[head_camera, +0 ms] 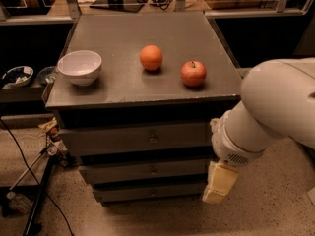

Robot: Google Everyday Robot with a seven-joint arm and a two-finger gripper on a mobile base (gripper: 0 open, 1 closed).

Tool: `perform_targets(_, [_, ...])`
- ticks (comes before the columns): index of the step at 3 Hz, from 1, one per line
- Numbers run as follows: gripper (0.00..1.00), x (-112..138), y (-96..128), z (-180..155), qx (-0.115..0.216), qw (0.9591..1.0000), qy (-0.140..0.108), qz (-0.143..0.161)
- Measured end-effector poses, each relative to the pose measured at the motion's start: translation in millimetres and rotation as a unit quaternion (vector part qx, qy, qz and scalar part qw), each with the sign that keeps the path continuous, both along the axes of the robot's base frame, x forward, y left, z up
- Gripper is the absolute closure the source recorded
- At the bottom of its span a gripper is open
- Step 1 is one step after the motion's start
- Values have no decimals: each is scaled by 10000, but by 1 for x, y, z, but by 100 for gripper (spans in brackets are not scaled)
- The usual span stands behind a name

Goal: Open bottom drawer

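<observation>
The grey cabinet has three drawer fronts. The bottom drawer (147, 192) is the slimmest front, lowest, just above the floor, and looks closed; its knob (151, 193) is faint at the centre. My white arm comes in from the right. My gripper (218, 183) hangs with its cream fingers pointing down, in front of the cabinet's right side at the height of the bottom drawer. It covers that drawer's right end.
On the cabinet top (123, 77) sit a white bowl (79, 66), an orange (151, 57) and a red apple (193, 73). The top drawer (138, 138) and middle drawer (142, 171) are above. Cables and a stand (37, 200) lie on the floor at the left.
</observation>
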State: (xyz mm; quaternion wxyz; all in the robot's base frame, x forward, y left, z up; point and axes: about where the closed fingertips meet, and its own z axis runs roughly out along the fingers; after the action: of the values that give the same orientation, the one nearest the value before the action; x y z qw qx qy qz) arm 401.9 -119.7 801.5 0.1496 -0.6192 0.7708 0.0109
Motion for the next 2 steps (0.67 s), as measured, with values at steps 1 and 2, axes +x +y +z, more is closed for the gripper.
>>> perform_targets(1, [0, 0, 0, 0, 0, 10000, 1, 0])
perform_targets(2, [0, -5, 4, -10, 38, 9999, 88, 44])
